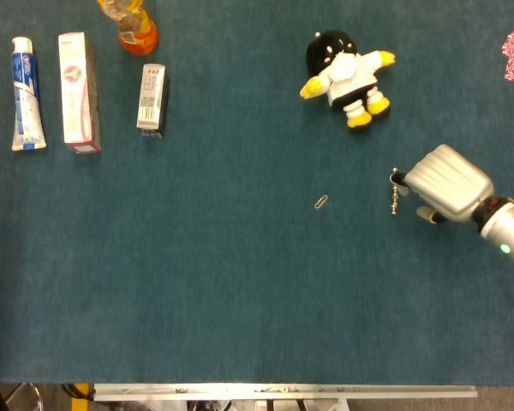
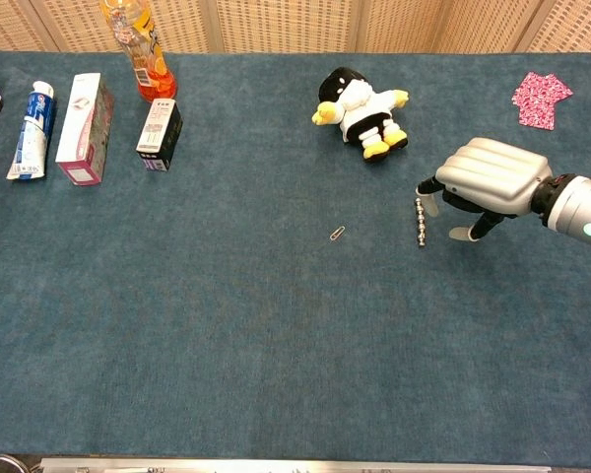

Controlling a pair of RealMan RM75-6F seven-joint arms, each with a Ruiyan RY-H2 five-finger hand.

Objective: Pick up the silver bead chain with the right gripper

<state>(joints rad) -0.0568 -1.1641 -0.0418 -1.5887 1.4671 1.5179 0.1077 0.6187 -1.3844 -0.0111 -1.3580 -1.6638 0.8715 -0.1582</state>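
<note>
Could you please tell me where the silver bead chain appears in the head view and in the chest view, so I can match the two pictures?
Head view: the silver bead chain lies right of centre, running up and down, at the fingertips of the right hand.
Chest view: the chain lies right of centre, just left of the right hand.
Shared landmark: the paper clip lies on the cloth to the chain's left.

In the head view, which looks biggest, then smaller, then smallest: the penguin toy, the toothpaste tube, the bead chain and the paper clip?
1. Toothpaste tube and penguin toy look about alike, the tube longer, the toy wider.
2. Silver bead chain.
3. Paper clip, smallest.
</note>
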